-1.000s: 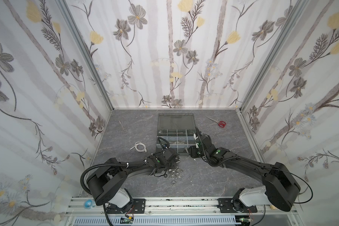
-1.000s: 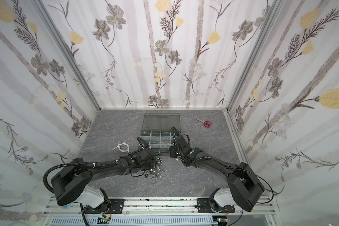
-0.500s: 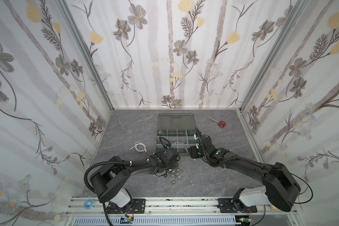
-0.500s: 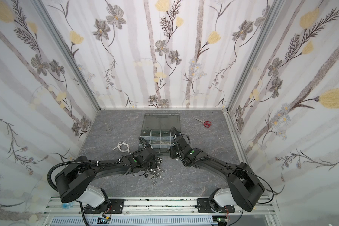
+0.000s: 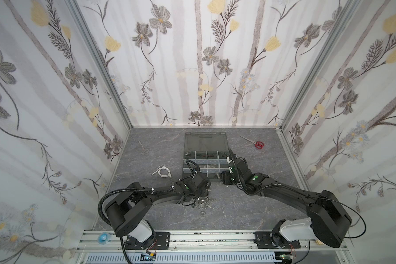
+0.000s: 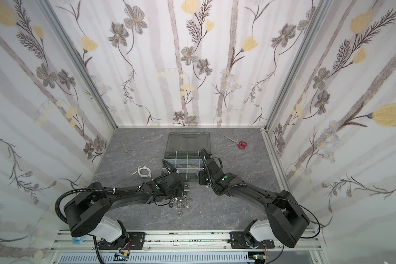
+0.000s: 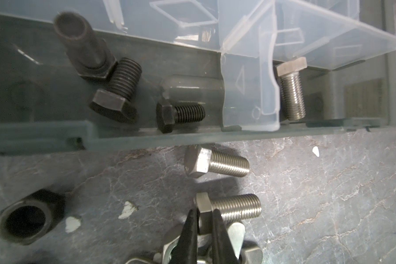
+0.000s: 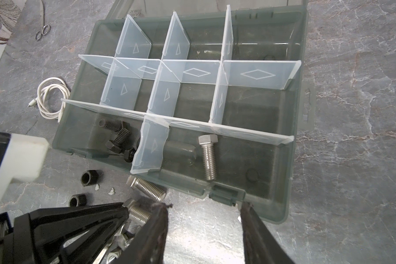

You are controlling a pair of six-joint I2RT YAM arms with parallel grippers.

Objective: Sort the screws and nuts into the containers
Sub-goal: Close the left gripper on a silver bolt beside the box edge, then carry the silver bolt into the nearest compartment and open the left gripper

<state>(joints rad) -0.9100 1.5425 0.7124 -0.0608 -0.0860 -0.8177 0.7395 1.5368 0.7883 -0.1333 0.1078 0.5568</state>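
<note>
My left gripper [image 7: 204, 214] is clamped on the hex head of a silver screw [image 7: 236, 206] lying on the table [image 7: 329, 205] beside the organizer case [image 7: 146, 138]; my right gripper [image 8: 204, 228] hovers at the case's near wall, jaws apart; black screws [image 7: 121, 91] lie in a near compartment [image 8: 78, 134]; nuts [image 5: 202, 202] sit heaped under my left gripper.

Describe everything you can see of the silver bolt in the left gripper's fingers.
It is a shiny silver hex bolt, metal by its look, with a six-sided head and a short, fully threaded shaft. It lies about level, parallel to a second silver bolt beside it, just outside the front wall of the organizer case. The left gripper is shut on its head, black fingers pressing either side. Whether it rests on the tabletop or hangs clear is unclear.
</note>
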